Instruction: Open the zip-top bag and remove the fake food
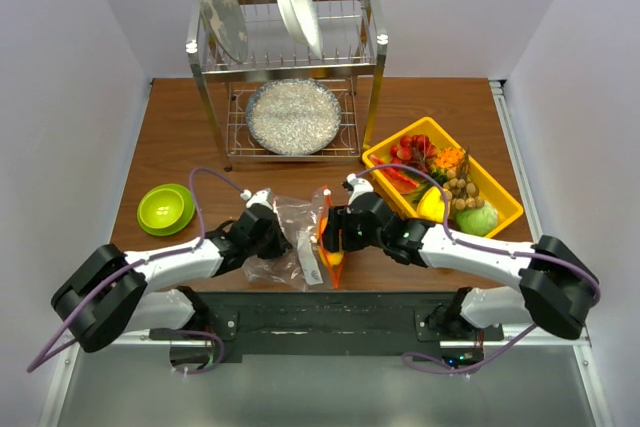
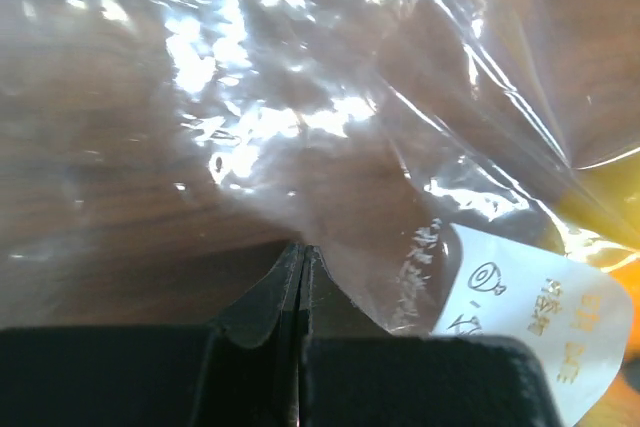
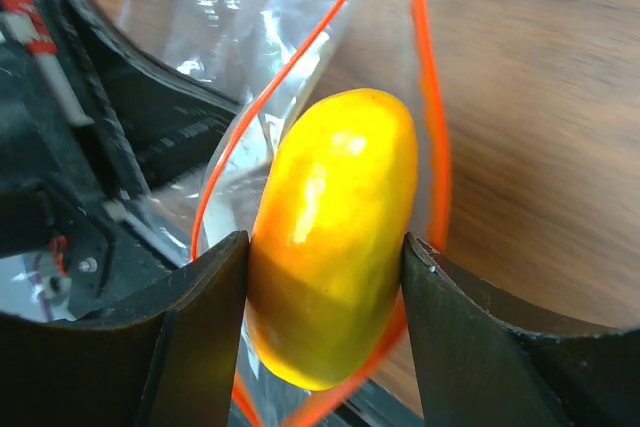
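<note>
Mango (image 3: 335,217), long axis along R pincer (image 3: 325,245)

Top cam high, downward over table (image 1: 175,122); L+R wrist cams v. close on same zip-top bag (image 2: 320,107).

Probably a robotics lab's mock kitchen: plain white partition walls (image 1: 60,67) box in a wooden table (image 1: 180,117), with a dish rack (image 1: 340,68) at 12 o'clock, a green bowl (image 1: 166,207) at 9 o'clock, and a yellow tray (image 1: 497,184) of fake food (image 1: 425,152) at 3 o'clock.
</note>
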`<state>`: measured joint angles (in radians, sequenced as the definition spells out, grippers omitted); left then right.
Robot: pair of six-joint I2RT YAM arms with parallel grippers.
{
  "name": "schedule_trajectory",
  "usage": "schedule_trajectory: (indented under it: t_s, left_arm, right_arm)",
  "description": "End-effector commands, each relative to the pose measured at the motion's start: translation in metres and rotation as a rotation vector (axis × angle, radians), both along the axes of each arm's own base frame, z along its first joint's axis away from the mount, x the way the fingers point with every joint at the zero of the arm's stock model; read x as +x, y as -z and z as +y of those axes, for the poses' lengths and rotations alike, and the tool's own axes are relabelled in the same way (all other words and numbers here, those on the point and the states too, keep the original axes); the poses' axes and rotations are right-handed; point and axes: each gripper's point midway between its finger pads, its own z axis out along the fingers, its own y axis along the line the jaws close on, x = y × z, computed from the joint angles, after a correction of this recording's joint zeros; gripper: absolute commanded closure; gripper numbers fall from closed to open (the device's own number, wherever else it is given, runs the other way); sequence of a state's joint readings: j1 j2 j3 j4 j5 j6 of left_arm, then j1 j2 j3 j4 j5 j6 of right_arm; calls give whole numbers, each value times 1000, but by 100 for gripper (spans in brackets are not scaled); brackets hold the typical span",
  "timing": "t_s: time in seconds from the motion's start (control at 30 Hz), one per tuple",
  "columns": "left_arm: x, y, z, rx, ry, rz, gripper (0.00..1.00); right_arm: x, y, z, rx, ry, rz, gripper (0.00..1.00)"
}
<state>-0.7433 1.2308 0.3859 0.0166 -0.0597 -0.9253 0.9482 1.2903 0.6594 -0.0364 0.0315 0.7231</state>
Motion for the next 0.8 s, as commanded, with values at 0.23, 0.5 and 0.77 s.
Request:
schedule_trajectory:
  t_s: [0.23, 0.5, 0.77]
  left_arm:
    - [13, -2, 23, 37, -74, -19, 100]
    - [14, -7, 22, 23, -67, -31, 100]
    - [14, -21, 12, -10, 5, -75, 100]
  right_arm:
    - [2, -39, -70, -194, 147, -88, 82]
    - [3, -61, -100, -283, 206, -133, 82]
    - [61, -117, -148, -359, 359, -235, 81]
